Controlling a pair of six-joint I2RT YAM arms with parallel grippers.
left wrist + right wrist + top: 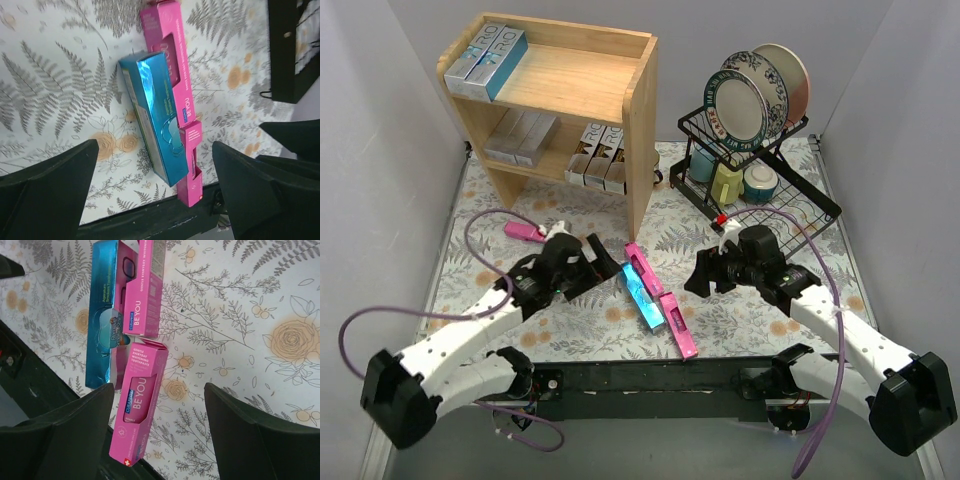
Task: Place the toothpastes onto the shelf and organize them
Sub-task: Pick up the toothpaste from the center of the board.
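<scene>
The fern-print cloth (750,325) covers the table; at its far left stands the wooden shelf (642,130), its top tier carrying two silver-and-teal cartons (488,58) at the left end, its lower tier a silver pair (520,138) on the left and brown-gold cartons (600,158) on the right; right of it sits a black wire dish rack (800,215) with upright plates (750,105); the left gripper (605,272) hangs over the near middle with its fingers spread wide and nothing between them; the right gripper (695,275) faces it, jaws likewise parted and empty; between the two lie three loose toothpastes; a teal-blue carton (642,292) touches two pink cartons (678,328) laid end to end along its right side; a lone pink carton (523,231) lies further left, near the shelf's foot.
</scene>
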